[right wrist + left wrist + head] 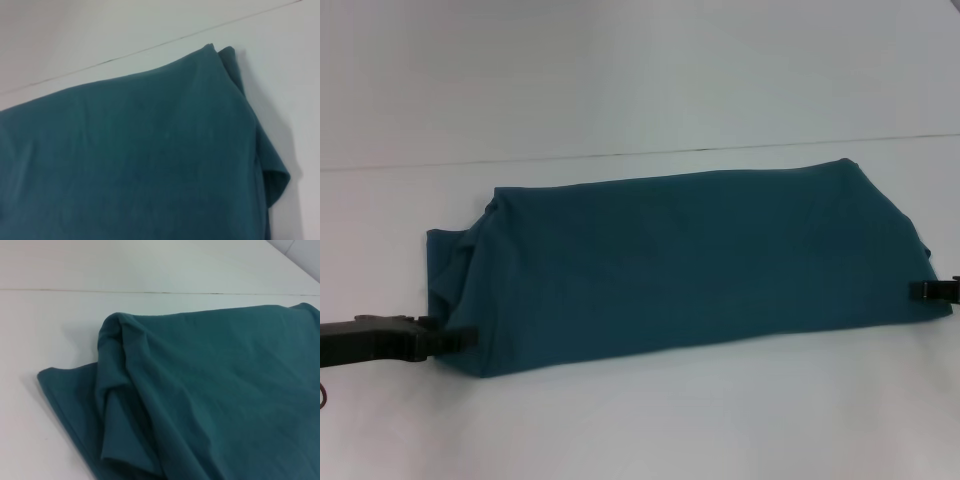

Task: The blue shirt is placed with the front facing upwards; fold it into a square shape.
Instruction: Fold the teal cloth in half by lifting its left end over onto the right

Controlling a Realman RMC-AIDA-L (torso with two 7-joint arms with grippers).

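**Teal shirt folded into a long band, both grippers at its near corners**

Teal cloth is what your left gripper [465,337] meets: its dark fingertips touch the near-left corner of the blue shirt [690,265]. You cannot tell from the head view whether they pinch the fabric or only rest against it. Same for the right gripper [918,291] at the near-right edge; only its tip shows at the frame border, jaw state unreadable.

The shirt lies on the white table [640,430] as a wide band, plain side up, with no print showing. At its left end, layers bunch into ridges and a lower layer sticks out flat past the fold. At the right end, the far corner shows two stacked layers, edge slightly curled.
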